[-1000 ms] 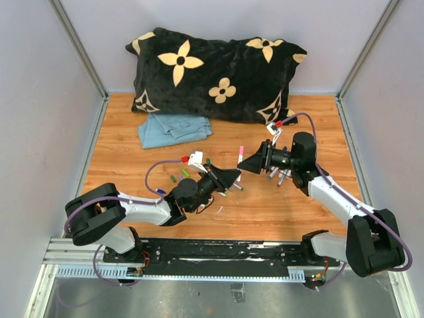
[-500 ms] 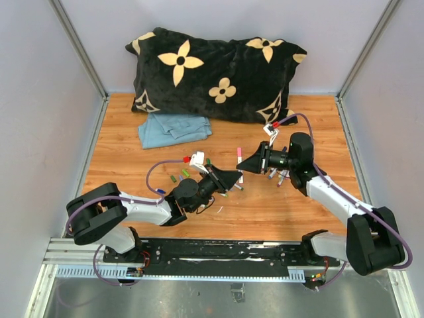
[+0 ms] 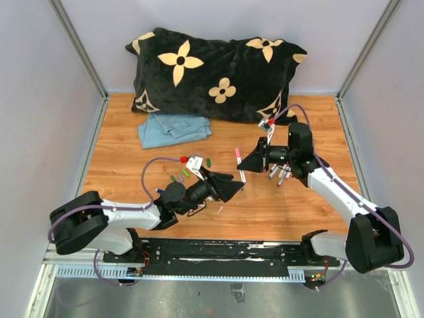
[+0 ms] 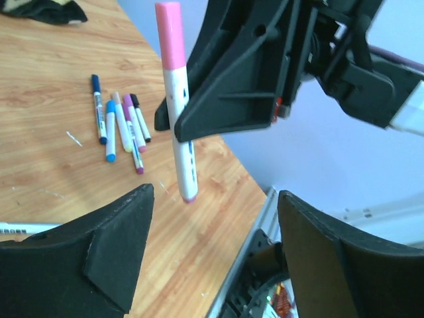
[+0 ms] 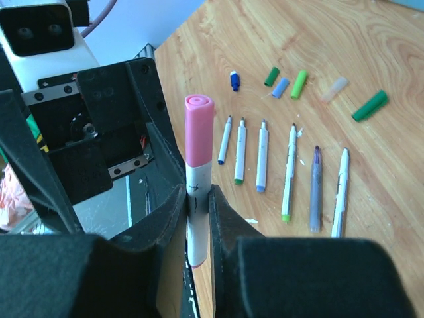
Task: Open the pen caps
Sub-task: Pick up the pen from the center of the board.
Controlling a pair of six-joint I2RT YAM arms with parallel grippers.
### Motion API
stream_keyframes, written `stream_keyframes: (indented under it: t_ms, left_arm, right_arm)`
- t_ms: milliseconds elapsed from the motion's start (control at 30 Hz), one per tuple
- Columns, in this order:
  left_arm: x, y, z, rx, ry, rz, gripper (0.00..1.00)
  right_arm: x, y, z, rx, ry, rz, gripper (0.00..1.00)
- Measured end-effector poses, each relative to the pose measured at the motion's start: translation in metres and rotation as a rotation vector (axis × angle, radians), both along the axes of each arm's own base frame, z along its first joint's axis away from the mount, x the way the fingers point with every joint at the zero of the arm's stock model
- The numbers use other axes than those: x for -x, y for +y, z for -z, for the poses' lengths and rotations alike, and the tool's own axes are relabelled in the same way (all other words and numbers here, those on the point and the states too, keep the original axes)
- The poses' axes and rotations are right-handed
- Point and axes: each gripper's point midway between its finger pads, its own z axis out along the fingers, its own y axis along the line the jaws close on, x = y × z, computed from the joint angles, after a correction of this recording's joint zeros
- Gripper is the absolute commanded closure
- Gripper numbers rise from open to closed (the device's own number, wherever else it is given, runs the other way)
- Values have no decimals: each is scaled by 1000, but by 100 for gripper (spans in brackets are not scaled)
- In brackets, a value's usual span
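A white pen (image 5: 197, 189) with its pink pen cap (image 5: 199, 129) on stands upright between the pads of my right gripper (image 5: 197, 199), which is shut on the barrel. In the top view that pen (image 3: 239, 163) is held above the table at mid-right by the right gripper (image 3: 245, 163). My left gripper (image 4: 216, 196) is open just below and short of the pen (image 4: 180, 132), touching nothing; in the top view this left gripper (image 3: 235, 189) points at the pen. Loose pen caps (image 5: 299, 84) in green and blue lie beside several uncapped pens (image 5: 262, 156).
Several capped pens (image 4: 122, 129) lie in a bunch on the wood, under the right arm (image 3: 278, 173) in the top view. A black flowered pillow (image 3: 212, 69) and a folded blue cloth (image 3: 173, 128) sit at the back. Grey walls close in both sides.
The left gripper has opened, let go of the pink-capped pen and drawn back toward the near left. The right gripper closed on the pen and now holds it alone.
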Motion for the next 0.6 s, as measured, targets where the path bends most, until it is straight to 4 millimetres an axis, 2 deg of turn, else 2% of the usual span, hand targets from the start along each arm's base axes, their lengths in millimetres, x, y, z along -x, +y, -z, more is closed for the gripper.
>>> stream_keyframes:
  t_ms: [133, 233, 467, 600]
  left_arm:
    - [15, 20, 0, -27, -75, 31, 7]
    - [16, 31, -3, -38, -116, 29, 1]
    - [5, 53, -28, 3, -180, 26, 1]
    - [3, 61, -26, 14, -174, 37, 1]
  right_arm:
    - [6, 0, -3, 15, -57, -85, 98]
    - [13, -2, 2, 22, -71, -132, 96]
    - [22, -5, 8, 27, -86, -183, 95]
    - [25, -6, 9, 26, -89, -196, 94]
